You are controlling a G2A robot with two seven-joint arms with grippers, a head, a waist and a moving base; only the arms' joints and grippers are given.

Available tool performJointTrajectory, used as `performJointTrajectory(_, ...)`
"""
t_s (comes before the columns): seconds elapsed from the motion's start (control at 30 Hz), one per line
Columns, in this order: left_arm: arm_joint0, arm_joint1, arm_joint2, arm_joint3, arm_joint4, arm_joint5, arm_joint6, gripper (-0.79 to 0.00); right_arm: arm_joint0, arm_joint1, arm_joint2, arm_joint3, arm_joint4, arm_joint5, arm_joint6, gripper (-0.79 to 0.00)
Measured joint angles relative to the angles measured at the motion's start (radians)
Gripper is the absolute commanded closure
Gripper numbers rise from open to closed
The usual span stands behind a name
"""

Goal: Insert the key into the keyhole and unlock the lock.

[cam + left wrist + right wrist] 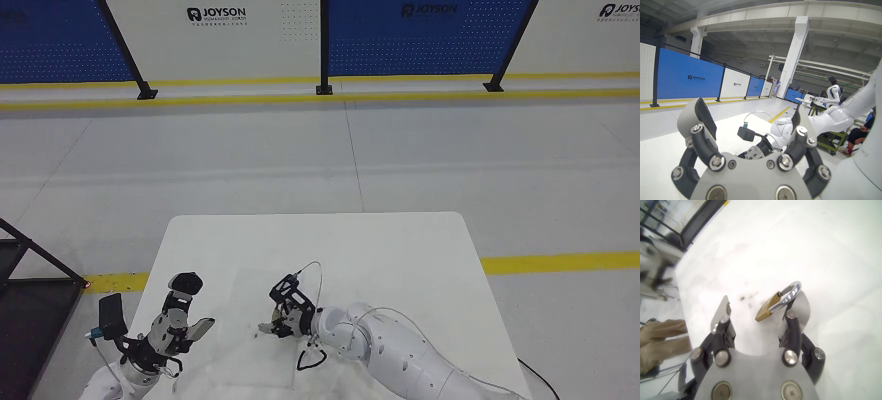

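Note:
A brass padlock [764, 310] with a silver shackle [792, 292] lies on the white table [810, 247]. One shackle end [779, 293] stands free of the body. My right gripper [764, 296] is open just above the table, its fingers on either side of the padlock, and the shackle lies against one finger [800, 306]. From above, that gripper [272, 325] is at the table's near middle. My left gripper [188, 308] is open and holds nothing, raised over the near left corner. Its ribbed pads [703, 113] face each other across the open gap.
A black metal rack [30, 265] stands off the table's left edge. The far half of the table [400, 250] is bare white. A thin cable [310, 272] loops up from the right wrist.

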Motion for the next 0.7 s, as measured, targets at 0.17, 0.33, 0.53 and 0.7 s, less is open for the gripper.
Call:
performJointTrajectory(0.17, 0.000, 0.000, 0.000, 0.000, 0.000, 0.000, 0.000, -0.785, -0.026, 0.012, 0.029, -0.035, -0.016, -0.033, -0.064, -0.785)
performJointTrajectory(0.33, 0.000, 0.000, 0.000, 0.000, 0.000, 0.000, 0.000, -0.785, -0.078, 0.044, 0.082, -0.106, -0.039, -0.109, -0.103, -0.785)
performJointTrajectory(0.53, 0.000, 0.000, 0.000, 0.000, 0.000, 0.000, 0.000, -0.785, -0.191, 0.109, 0.174, -0.239, -0.102, -0.285, -0.159, -0.785)
performJointTrajectory(0.7, 0.000, 0.000, 0.000, 0.000, 0.000, 0.000, 0.000, -0.785, -0.303, 0.168, 0.271, -0.356, -0.164, -0.473, -0.198, -0.785)
